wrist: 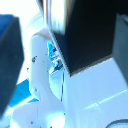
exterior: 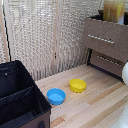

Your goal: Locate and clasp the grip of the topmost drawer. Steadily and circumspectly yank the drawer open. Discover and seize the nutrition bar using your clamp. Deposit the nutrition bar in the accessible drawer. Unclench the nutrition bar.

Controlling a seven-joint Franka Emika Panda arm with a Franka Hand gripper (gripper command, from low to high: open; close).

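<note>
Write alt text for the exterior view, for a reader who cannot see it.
A dark brown dresser with its top drawer open stands at the exterior view's right, behind a light wooden table. On the table sit a blue bowl and a yellow bowl, beside a black bin.

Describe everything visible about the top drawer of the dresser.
The topmost drawer is a wide, shallow front of dark brown wood-like material on the dresser at the exterior view's right. One silver bar handle runs across it. It looks open, pulled out from the frame, above another handled drawer. Nothing touches it; no hand is near it.
</note>
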